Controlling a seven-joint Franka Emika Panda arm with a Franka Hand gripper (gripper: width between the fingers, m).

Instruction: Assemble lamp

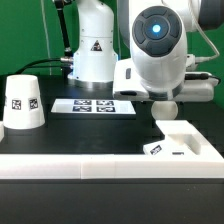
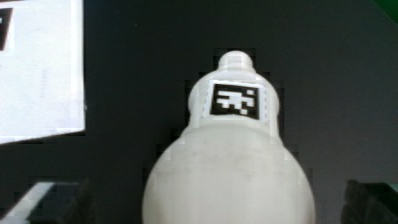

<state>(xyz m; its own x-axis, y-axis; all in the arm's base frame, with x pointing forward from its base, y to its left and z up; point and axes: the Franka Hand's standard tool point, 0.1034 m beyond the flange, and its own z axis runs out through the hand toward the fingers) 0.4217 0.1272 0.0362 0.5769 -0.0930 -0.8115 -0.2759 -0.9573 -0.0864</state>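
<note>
Fingertips (image 2: 45,200) of the gripper (image 2: 205,203) stood wide apart in the wrist view, one on each side of the bulb (image 2: 231,165), with dark gaps between them and its white body, so nothing was clamped. The bulb lay on the black table with its tagged neck pointing away from the wrist. The hand seemed lined up along its length so the fingers could close across the broad round part.

In the exterior view the arm's own bulk hid the fingers. The base (image 1: 190,140) sat just beside it at the exterior view's right, against the long white rail (image 1: 90,160), probably braced there for parts to go into it. The shade (image 1: 22,105) stood mouth-down well apart at the exterior view's left, left of the marker board (image 1: 95,104), seemingly waiting until the bulb was seated.
</note>
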